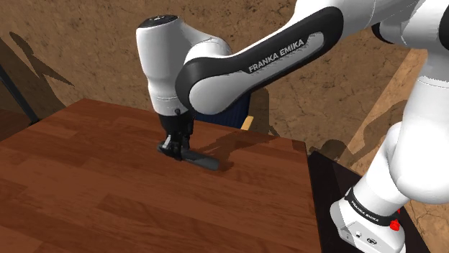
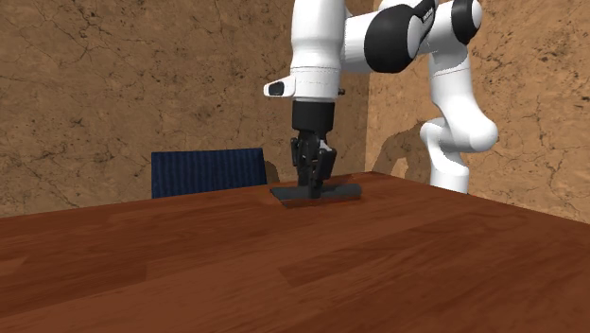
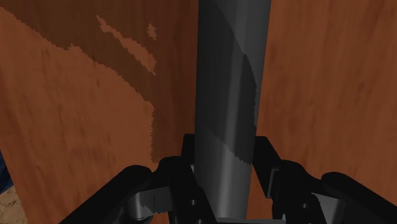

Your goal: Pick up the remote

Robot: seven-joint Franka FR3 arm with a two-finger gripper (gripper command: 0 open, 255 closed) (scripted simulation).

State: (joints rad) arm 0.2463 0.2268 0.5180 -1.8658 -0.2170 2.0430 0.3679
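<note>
Gripper (image 1: 175, 146) is down at the table (image 1: 108, 187), arm (image 1: 273, 61) reaching over from the stand (image 1: 325, 188) at the shoulder view's lower right. Wrist is roughly vertical and the fingers point straight down.

Remote (image 1: 200, 159) is a dark, flat, long slab. It looks to rest flat on the wooden top, well in from the near edges and nearer the far edge. From the fingers it runs toward the shoulder view's lower right, with a short stub showing on the other side.

In the second exterior view the gripper (image 2: 312, 185) stands on top of the remote (image 2: 342, 192), which lies across the view, about level. A blue chair (image 2: 208, 172) is behind the table (image 2: 284, 274), to that view's left of the gripper, apart from it. A brown rough wall (image 2: 113, 85) is behind.

In the wrist view the remote (image 3: 226, 83) shows as a grey bar running straight away from the gripper (image 3: 226, 145). The fingers (image 3: 183, 168) sit one on each long side, pressed to its edges, so they're clamped on the remote. Arm shadow falls across the bar and on the table (image 3: 76, 140) to one side.

I can't tell whether there's any lift off the surface.
</note>
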